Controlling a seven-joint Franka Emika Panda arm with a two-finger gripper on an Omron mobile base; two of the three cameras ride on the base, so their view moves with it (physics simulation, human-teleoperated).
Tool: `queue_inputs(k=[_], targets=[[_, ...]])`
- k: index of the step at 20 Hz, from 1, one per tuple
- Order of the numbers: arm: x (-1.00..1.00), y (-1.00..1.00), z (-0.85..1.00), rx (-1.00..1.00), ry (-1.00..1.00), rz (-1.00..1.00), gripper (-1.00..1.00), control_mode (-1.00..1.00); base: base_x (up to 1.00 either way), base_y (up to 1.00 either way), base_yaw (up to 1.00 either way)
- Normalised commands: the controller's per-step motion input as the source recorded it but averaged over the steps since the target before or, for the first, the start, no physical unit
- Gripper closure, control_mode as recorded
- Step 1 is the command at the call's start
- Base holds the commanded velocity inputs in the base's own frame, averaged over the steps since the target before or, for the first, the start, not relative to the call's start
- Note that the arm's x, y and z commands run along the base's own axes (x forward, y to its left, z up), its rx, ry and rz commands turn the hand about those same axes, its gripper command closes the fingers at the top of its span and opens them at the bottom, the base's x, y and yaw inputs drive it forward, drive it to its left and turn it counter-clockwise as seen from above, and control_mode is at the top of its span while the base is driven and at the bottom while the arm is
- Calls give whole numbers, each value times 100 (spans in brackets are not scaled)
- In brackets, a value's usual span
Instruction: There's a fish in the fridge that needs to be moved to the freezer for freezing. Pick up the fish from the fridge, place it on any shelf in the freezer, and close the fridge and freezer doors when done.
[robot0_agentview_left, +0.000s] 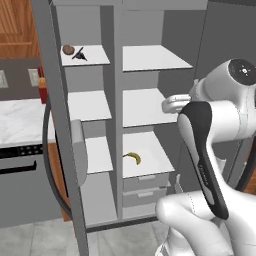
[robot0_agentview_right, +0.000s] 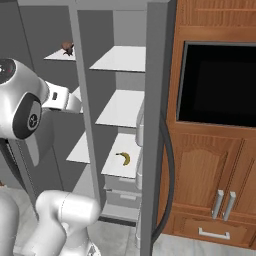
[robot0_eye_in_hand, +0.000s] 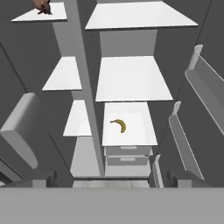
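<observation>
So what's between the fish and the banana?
In the left base view, the grey divider wall stands between fish and banana.

Both doors swung wide; fronts of both compartments unobstructed. Fridge (robot0_agentview_left: 150, 100): top and middle broad shelves bare, free reach across full width. Lowest broad shelf holds banana (robot0_agentview_left: 133, 157) near left front, rest clear; two drawers (robot0_agentview_left: 145, 187) shut below. Centre divider wall (robot0_agentview_left: 118, 125) separates compartments (no crossing inside). Freezer (robot0_agentview_left: 87, 105): top shelf (robot0_agentview_left: 95, 55) occupied at left by fish (robot0_agentview_left: 79, 54) just beside brown lump (robot0_agentview_left: 67, 49), right part free; lower narrow shelves bare. Door bins (robot0_eye_in_hand: 199, 83) project at right side of fridge opening.
</observation>
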Motion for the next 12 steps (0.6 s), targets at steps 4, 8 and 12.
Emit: queue_inputs(k=[4, 8, 12], targets=[[0, 0, 0, 0, 0, 0, -100, 100, -47, 0, 0], [0, 0, 0, 0, 0, 0, -100, 100, -39, 0, 0], [0, 0, 0, 0, 0, 0, -100, 100, -1, 0, 0]])
